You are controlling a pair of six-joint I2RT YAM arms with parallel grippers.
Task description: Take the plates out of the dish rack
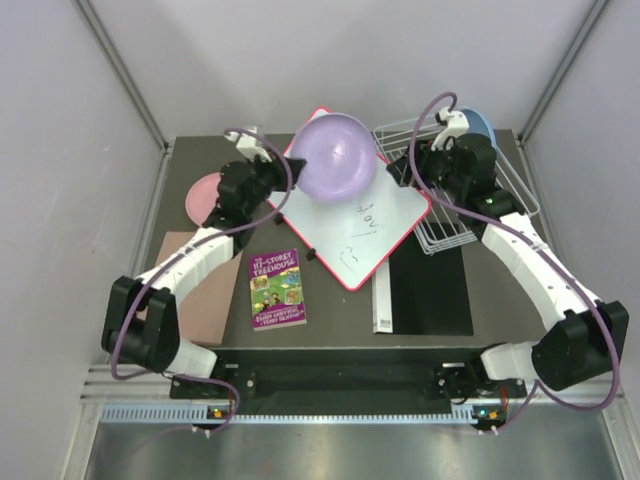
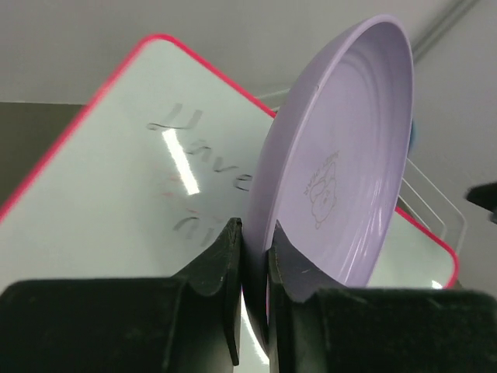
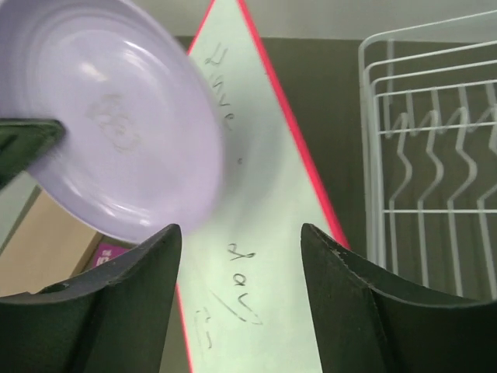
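A pink plate [image 1: 203,197] lies flat on the counter [image 1: 185,162] at the far left, partly hidden by the left arm. Near it is a tan sheet [image 1: 212,292], and to the right of that a paperback book [image 1: 277,290]. The left gripper [image 2: 255,242] has its fingers pressed together on the rim of the lilac plate [image 2: 342,155], pinching it from both sides. The plate is held up, tilted on edge, above the far corner of the red-rimmed whiteboard [image 1: 360,225], which lies at an angle in the middle of the counter with handwriting on it. To the right of the plate, the right gripper [image 3: 241,241] hangs with its fingers spread wide and nothing between them, facing the plate over the whiteboard's far right edge. A black mat [image 1: 432,290] lies near the whiteboard's right side. The white wire dish rack [image 3: 427,155] stands at the far right, and a light blue plate [image 1: 482,122] sits at its far end, behind the right wrist.
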